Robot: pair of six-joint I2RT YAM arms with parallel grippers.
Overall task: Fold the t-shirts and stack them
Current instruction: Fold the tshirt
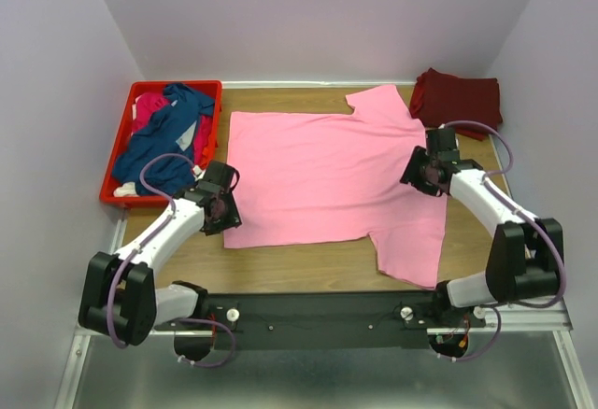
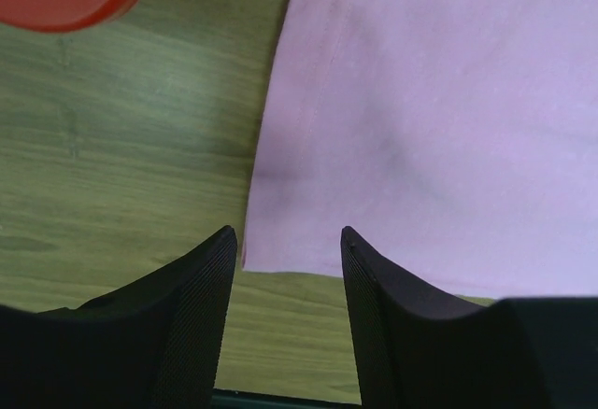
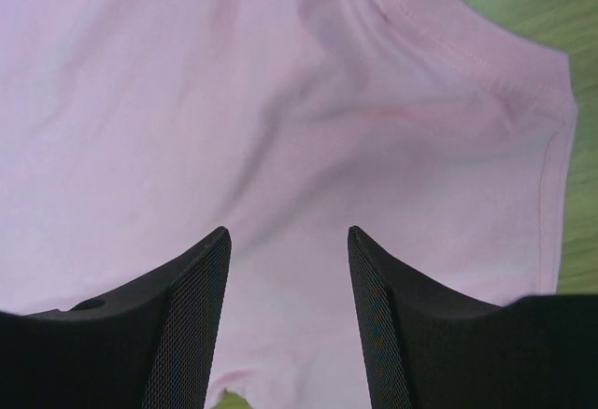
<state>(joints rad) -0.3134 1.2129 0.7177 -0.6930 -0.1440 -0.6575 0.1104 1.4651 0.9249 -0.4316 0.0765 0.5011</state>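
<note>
Since the pink t-shirt (image 1: 327, 171) lies flat on the desk (image 1: 280, 264), we hold both hands open, gripping nothing, left hand (image 2: 288, 233) at the near hem corner, right hand (image 3: 288, 232) by the collar, ready to fold. The maroon t-shirt (image 1: 458, 101) sits folded far right; navy t-shirt (image 1: 163, 143) and magenta t-shirt (image 1: 148, 110) lie in the red crate (image 1: 117, 152), neither obstructing.

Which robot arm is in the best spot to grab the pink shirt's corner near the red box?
Left, probably. The open left gripper sits right at that corner of the pink shirt, near the red crate. The right gripper is over the opposite, collar end.
</note>
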